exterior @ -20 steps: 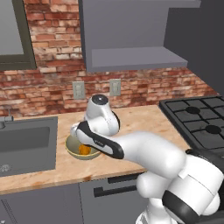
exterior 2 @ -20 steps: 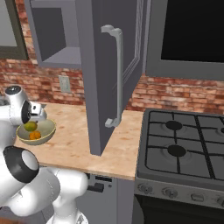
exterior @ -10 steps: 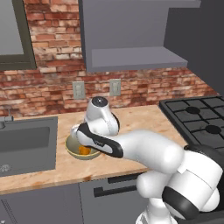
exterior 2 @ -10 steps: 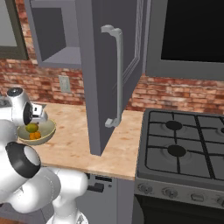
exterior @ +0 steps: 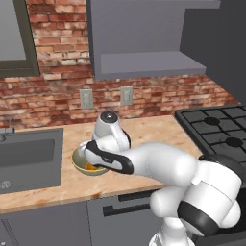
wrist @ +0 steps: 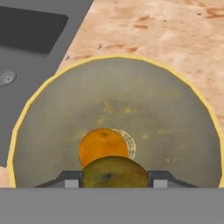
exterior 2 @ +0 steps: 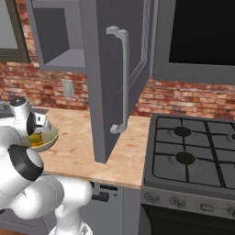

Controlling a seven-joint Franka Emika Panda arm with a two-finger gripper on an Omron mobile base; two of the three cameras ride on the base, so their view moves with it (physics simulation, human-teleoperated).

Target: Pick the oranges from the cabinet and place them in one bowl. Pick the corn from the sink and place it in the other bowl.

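Two-finger dark gripper clamping yellow-green round fruit between its fingers, hanging above shallow olive-tan bowl with yellowish rim. Bright orange round fruit lying on bowl floor, just beyond held fruit. Bowl sitting on speckled tan counter, beside dark grey recessed sink. Grey wall cabinet standing open above counter.

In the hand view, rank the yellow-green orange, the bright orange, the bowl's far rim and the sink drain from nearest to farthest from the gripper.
1. Yellow-green orange: between the fingers of the gripper, over the bowl.
2. Bright orange: just beyond it, on the bowl floor.
3. Bowl's far rim: across the bowl.
4. Sink drain: outside the bowl, upper left, in the sink.
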